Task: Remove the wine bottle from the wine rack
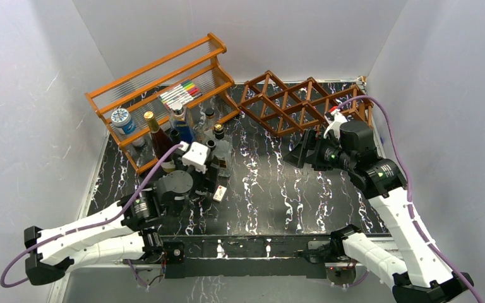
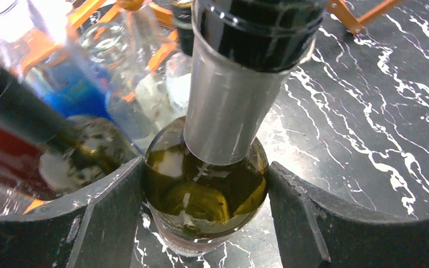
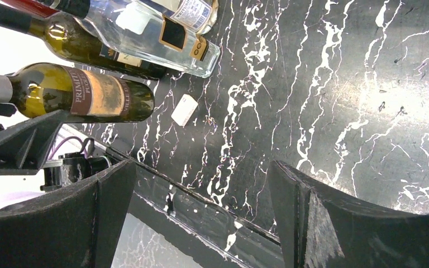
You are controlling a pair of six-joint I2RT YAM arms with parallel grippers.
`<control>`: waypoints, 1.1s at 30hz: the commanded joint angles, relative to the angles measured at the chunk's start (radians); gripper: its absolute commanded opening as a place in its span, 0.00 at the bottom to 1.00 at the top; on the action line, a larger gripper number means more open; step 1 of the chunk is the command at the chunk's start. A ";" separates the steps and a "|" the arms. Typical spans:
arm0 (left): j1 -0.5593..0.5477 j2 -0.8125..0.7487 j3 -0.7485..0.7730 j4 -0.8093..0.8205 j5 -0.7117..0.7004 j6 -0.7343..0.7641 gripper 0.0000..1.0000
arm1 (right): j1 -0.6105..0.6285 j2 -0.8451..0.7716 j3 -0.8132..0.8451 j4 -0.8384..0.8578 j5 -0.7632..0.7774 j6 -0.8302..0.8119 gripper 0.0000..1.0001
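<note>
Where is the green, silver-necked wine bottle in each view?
Top external: wine bottle left of centre, beside the orange shelf.
Left wrist: wine bottle dead centre, between the left fingers.
Right wrist: wine bottle upper left, label showing.
Shared landmark: white tag, in top external and right wrist only.

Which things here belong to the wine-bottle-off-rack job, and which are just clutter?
Job: wine bottle, gripped by the left tool; wine rack; right tool, open.
Clutter: orange shelf, markers, blue jar, clear bottle, white tag.
</note>
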 commanded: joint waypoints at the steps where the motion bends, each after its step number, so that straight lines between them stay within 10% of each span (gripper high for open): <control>1: 0.019 -0.105 -0.050 0.126 -0.127 -0.043 0.00 | 0.000 -0.006 -0.012 0.060 -0.012 0.007 0.98; 15: 0.155 -0.071 -0.231 0.448 -0.148 -0.088 0.00 | 0.001 -0.033 -0.007 0.027 0.015 0.011 0.98; 33: 0.212 -0.055 -0.306 0.373 0.017 -0.156 0.09 | 0.000 -0.027 -0.033 0.046 0.021 0.005 0.98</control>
